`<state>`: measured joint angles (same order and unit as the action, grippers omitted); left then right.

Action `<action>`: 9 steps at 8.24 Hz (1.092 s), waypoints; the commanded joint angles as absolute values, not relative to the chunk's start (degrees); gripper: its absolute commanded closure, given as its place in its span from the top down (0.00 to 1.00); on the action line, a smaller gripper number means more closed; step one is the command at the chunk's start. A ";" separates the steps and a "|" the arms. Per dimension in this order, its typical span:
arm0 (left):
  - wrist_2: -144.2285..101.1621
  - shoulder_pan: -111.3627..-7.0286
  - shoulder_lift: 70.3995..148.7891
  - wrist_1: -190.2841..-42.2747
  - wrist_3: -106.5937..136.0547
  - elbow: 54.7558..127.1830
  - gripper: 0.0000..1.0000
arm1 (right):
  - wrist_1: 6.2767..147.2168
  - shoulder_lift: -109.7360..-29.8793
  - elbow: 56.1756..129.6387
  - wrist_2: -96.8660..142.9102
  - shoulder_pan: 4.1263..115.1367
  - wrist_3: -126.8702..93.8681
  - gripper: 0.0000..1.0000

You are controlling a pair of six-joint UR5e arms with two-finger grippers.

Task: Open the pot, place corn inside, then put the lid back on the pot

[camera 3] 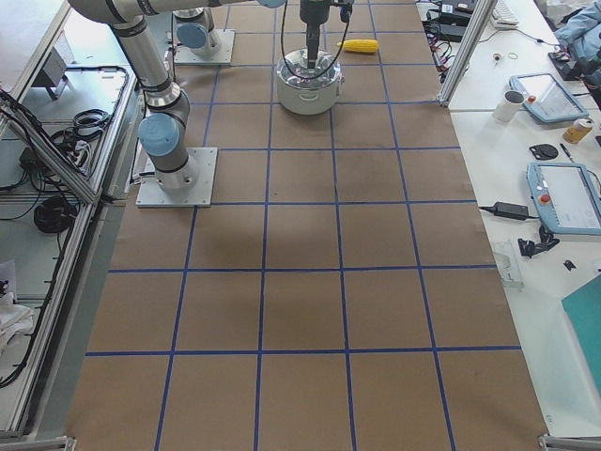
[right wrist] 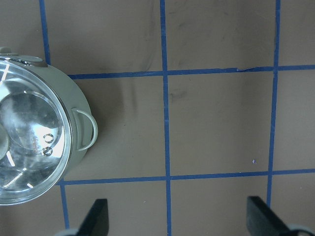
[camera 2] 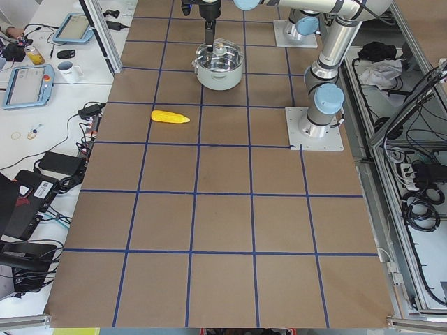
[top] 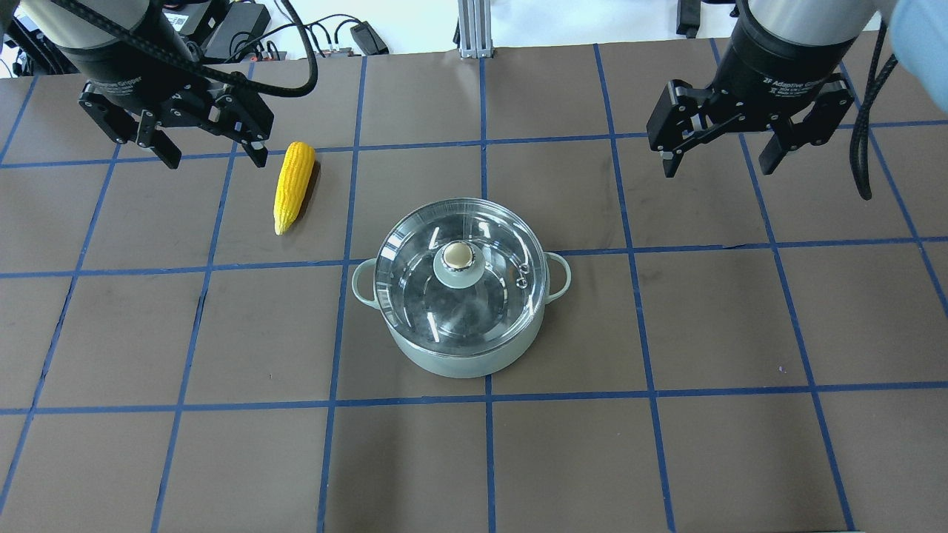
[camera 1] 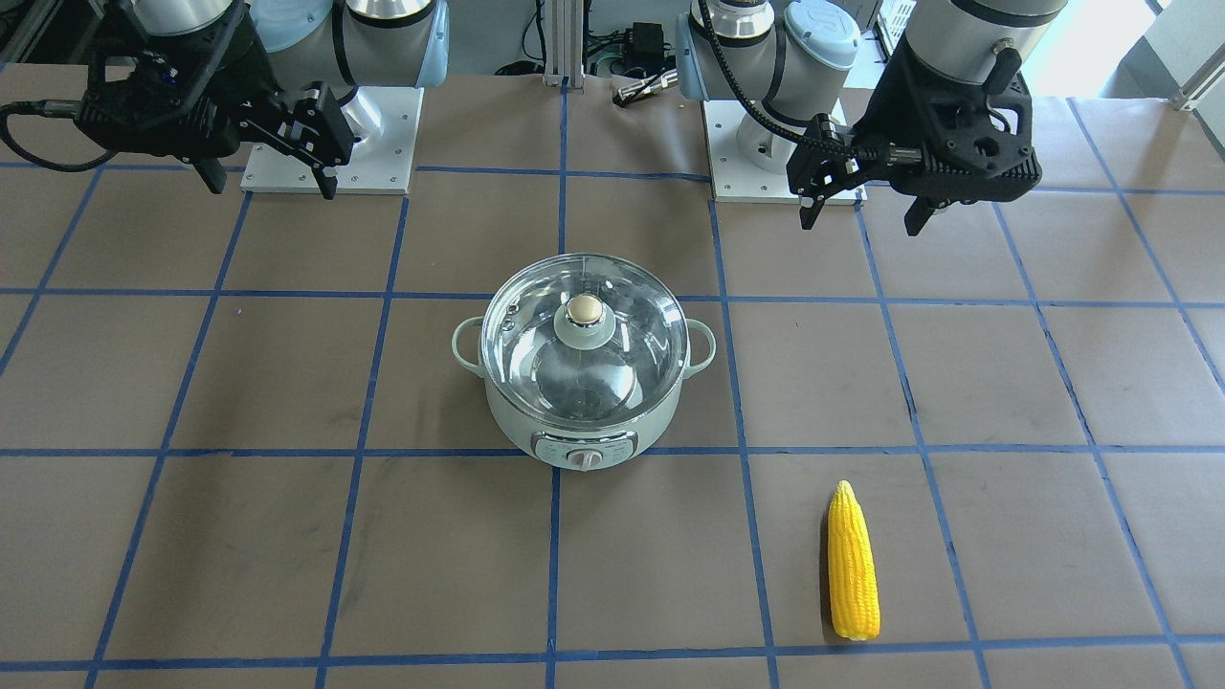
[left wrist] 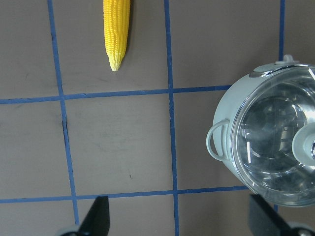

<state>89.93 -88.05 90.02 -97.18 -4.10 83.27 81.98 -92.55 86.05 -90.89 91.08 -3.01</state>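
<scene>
Jaws of the left gripper (top: pixel 217 159) spread wide, nothing between them, held up off the table (top: pixel 666 444). Same for the right gripper (top: pixel 717 169): jaws wide apart, empty, raised above the table on the other side. In both wrist views, two dark fingertips at the bottom edge with open brown surface between them. Between the two arms, near the middle of the table, the pot (top: pixel 463 363), pale mint green, upright, one loop handle (top: pixel 361 283) toward the left arm and one toward the right, control dial (camera 1: pixel 585 458) facing away from the robot. On the pot, the lid (top: pixel 459 296), seated level on the rim, clear glass with shiny steel visible through it, beige-gold knob (top: pixel 458 255) at the centre. On the left arm's side, beyond the pot from the robot, the corn (top: pixel 291 185), flat on the table, well apart from the pot, touching neither gripper, pointed tip toward the robot. Across the brown table, a grid of blue tape lines (top: pixel 483 141).
</scene>
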 commanded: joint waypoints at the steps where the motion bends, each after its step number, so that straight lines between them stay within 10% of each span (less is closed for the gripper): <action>1: 90.00 -88.07 89.91 -97.21 -4.30 83.23 1.00 | 82.00 -92.55 86.13 -90.88 91.05 -2.90 1.00; 9: 90.70 -78.07 97.62 -84.07 -25.61 83.58 1.00 | 81.12 -89.31 83.51 -90.00 91.40 -8.24 1.00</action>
<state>90.97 -82.49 93.68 -90.14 -18.07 83.40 81.31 -91.19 85.43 -90.20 91.11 -5.08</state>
